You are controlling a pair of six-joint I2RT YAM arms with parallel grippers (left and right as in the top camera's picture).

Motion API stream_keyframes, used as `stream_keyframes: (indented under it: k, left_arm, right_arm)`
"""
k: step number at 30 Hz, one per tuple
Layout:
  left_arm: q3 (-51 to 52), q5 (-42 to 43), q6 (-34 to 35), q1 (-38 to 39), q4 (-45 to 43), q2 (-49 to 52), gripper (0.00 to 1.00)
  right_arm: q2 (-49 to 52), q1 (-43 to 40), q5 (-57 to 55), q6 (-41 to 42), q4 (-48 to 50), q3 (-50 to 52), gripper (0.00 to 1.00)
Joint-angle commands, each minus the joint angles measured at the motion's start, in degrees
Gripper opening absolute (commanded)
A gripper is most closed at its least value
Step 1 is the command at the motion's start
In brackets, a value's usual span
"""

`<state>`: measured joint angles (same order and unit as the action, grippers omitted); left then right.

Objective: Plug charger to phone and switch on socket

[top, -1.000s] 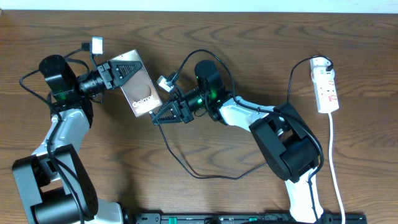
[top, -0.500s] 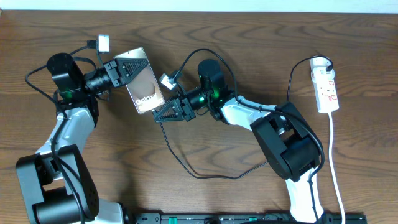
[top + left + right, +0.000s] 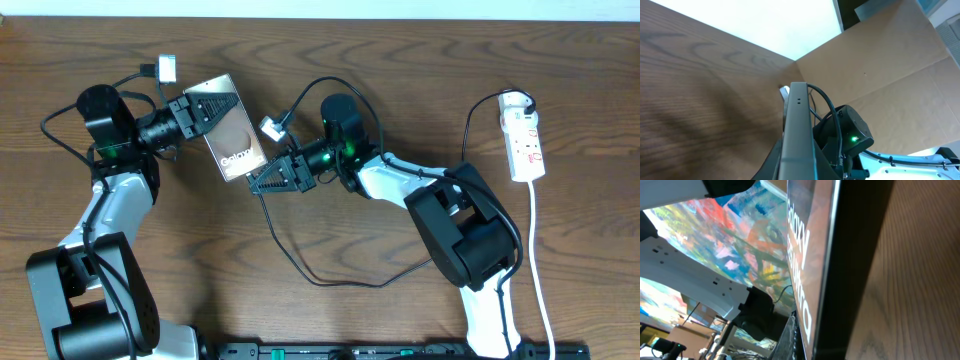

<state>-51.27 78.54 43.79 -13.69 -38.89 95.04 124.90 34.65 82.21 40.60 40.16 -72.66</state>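
The phone [image 3: 236, 142] is off the table, and my left gripper [image 3: 212, 108] is shut on its upper end. Its bronze face with white lettering points up. In the left wrist view the phone [image 3: 798, 120] shows edge-on between the jaws. My right gripper [image 3: 262, 181] is shut at the phone's lower end, and the charger [image 3: 300, 268] runs out of it in a loop across the table. The connector tip is hidden. The phone [image 3: 807, 255] fills the middle of the right wrist view, very close. The socket [image 3: 525, 138] lies at the far right, apart from both grippers.
A white cord [image 3: 536, 250] runs from the socket toward the front edge. Thick black robot cables arch over both wrists. A black rail [image 3: 400, 350] lies along the table's front edge. A cardboard wall [image 3: 880, 60] stands at the table's right end.
My left gripper has carried the phone a little right and up. The right gripper has shifted slightly right, staying at the phone's lower end. Both have been nearly still for the last half second.
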Motion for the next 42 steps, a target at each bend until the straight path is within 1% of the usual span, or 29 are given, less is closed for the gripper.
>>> stream_keyframes:
  k: [1, 9, 18, 39, 40, 42]
  left_arm:
    - [-0.2, 3.3, -0.7, 1.0, 0.0, -0.7, 0.07]
    - [-0.2, 3.5, -0.7, 1.2, 0.0, -0.7, 0.08]
    - [-0.2, 3.5, -0.7, 2.8, 0.0, -0.7, 0.08]
    - [-0.2, 1.8, -0.7, 3.2, 0.0, -0.7, 0.08]
    - [-0.2, 1.8, -0.7, 3.2, 0.0, -0.7, 0.08]
    - [-0.2, 1.7, -0.7, 3.2, 0.0, -0.7, 0.08]
  right_arm:
    - [0.0, -2.2, -5.5, 0.7, 0.8, -0.7, 0.01]
    - [0.0, -3.2, -5.8, 0.8, 1.0, -0.7, 0.01]
    - [0.0, -3.6, -5.8, 3.1, 3.8, -0.7, 0.01]
    - [0.0, -4.1, -8.2, 4.2, 4.0, -0.7, 0.01]
    - [0.0, -4.1, -8.2, 4.2, 4.0, -0.7, 0.01]
    - [0.0, -4.1, -8.2, 4.2, 4.0, -0.7, 0.06]
